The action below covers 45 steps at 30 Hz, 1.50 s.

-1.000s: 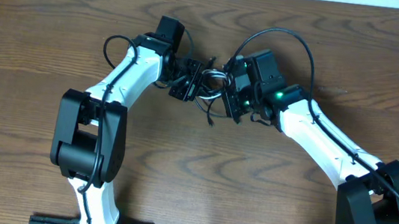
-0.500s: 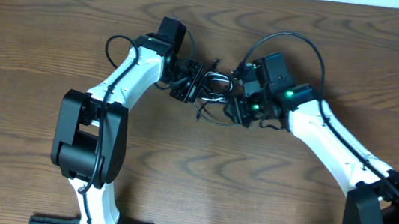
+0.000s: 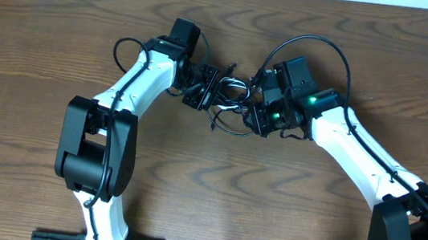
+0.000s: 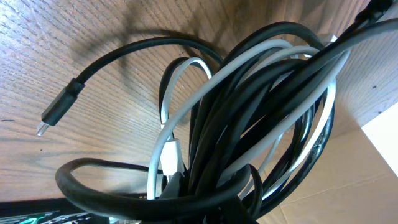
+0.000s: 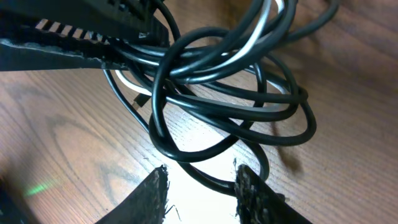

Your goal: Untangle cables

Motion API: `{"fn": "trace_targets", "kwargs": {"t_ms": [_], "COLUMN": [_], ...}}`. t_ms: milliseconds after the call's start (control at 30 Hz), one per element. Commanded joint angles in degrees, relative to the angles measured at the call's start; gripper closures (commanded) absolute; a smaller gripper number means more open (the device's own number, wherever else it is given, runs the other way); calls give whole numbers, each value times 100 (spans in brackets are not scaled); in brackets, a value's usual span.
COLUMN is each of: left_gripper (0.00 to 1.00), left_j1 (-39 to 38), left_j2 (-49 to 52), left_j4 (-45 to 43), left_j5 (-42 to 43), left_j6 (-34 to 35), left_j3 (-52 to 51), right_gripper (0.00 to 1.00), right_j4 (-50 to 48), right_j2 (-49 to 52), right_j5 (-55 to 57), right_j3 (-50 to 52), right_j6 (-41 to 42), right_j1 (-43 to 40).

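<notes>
The thin black and white cables [image 3: 229,99] hang as one knotted bundle between my two hands, held well above the brown wood-grain table [image 3: 46,36]. They are smooth, glossy round cords: several black ones looped through each other and a single white cord [image 4: 186,106] threading among them.

From my left wrist the bundle [image 4: 261,124] fills the space right in front of my fingers, the loops crowding together where they run down into my grip. One black cord arcs out to the side and ends in a small black plug with a metal tip [image 4: 59,113], which lies close over the wood. My left gripper [image 3: 206,87] is clamped together on the cables.

From my right wrist the loops [image 5: 224,93] sit just beyond my fingertips, wide ovals overlapping, with the white cord passing behind the black ones. Their upper ends disappear into the black ribbed finger of my left hand [image 5: 81,37]. My right gripper [image 5: 202,186] stands apart, its two dark rough-edged fingertips [image 5: 155,190] spread with bare wood showing between them. The lowest black loop curves just ahead of them, and nothing is pinched there.
</notes>
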<state>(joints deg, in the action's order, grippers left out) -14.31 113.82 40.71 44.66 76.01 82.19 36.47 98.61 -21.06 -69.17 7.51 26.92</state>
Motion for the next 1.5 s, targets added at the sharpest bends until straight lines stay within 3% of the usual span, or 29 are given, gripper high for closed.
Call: {"fn": "trace_targets", "kwargs": {"t_ms": [0,267,367,467,733,1000,1200,1300,1333,1400,1467], "left_gripper": [93,93,93,92,93,92,92,93,93,92,92], "left_j1": [9,9,9,9,11,9,9,9,9,9,9], "left_j2": [-122,-122,-122,-122,-122,-122,-122,-122,-122,-122,-122], "left_j4": [33,33,33,35,35,35,33,35,35,35,37], "left_j5": [52,52,52,52,50,52,52,52,52,52,55], "left_j6": [-101,-101,-101,-101,-101,-103,-101,-103,-103,-168,-214], "left_j3": [-11,-11,-11,-11,-11,-11,-11,-11,-11,-11,-11], "right_gripper": [65,69,78,80,82,92,92,99,99,70,64], "right_j4": [203,243,101,-101,-142,374,229,55,33,42,111], "right_j2": [-87,-76,-76,-76,-9,-2,-2,-2,-2,-2,-2], "right_j5": [-48,457,970,1222,1095,1040,1043,1043,1043,1043,1043], "right_j3": [-31,120,142,142,146,146,146,146,146,146,146], "right_j6": [15,13,13,11,15,13,15,15,15,13,13], "right_j1": [131,376,411,411,483,595,592,592,595,592,592]}}
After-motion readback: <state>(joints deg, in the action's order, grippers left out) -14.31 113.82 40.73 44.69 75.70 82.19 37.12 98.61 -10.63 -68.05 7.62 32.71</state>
